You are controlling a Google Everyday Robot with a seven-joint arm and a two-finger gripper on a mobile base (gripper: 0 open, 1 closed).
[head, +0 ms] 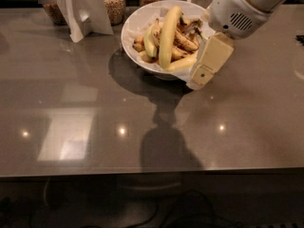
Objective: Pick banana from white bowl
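Observation:
The white bowl [129,28], lined with white paper, stands at the back middle of the table. The banana [168,34], long, pale yellow-green and nearly straight, lies on top of the pile and runs from the far rim toward the near rim. A curved deeper-yellow banana [183,63] lies along the near right rim, with short brown-spotted bananas [186,41] beside it. My gripper [203,68], cream-coloured under a white wrist housing [237,11], hangs at the bowl's right rim, just right of the banana and not touching it.
Glass jars of grain [114,4] and a folded white card stand [83,11] are at the back left, behind the bowl. The glossy grey table [95,127] reflects lights, and its front edge runs across the lower part of the view.

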